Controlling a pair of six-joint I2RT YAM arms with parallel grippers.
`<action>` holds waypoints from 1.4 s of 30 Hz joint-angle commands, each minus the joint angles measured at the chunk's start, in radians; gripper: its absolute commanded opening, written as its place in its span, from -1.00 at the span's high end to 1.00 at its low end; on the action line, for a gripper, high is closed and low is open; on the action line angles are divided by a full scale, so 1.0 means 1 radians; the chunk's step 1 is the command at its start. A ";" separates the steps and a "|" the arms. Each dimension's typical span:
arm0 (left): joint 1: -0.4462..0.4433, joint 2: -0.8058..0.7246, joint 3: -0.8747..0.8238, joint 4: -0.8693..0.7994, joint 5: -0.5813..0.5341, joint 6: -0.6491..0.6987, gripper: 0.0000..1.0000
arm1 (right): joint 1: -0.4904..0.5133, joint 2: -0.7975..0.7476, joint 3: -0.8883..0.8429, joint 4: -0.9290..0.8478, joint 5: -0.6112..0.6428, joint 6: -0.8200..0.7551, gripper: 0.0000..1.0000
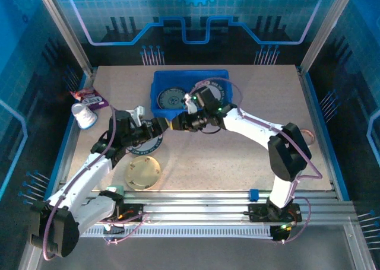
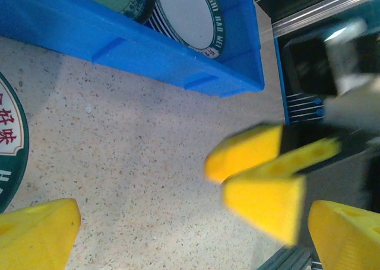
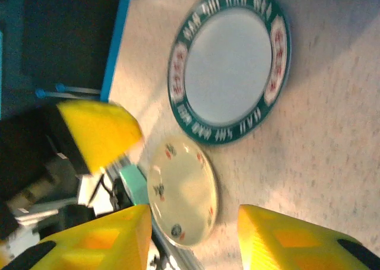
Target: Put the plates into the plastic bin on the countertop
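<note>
From above, the bright blue rectangular plastic bin (image 1: 178,74) holds plates. A green-rimmed white plate (image 1: 151,145) and a cream-gold plate (image 1: 142,174) lie on the beige speckled countertop (image 1: 237,157).

Left wrist: the left gripper (image 2: 190,225) gapes wide, empty.

Right wrist: the right gripper (image 3: 195,234) is part-open and empty above both plates.

The fingers crowd together, so a collision looks likely.

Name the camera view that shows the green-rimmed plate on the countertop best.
Right wrist: the green-rimmed plate lies whole, rim lettering visible. Top external has it mostly hidden under the left arm; left wrist catches a slice at the frame's left edge.
</note>
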 commanded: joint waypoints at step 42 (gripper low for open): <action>0.151 -0.202 -0.134 -0.117 0.073 0.011 -0.99 | 0.225 0.608 0.513 -0.528 -0.225 -0.305 0.34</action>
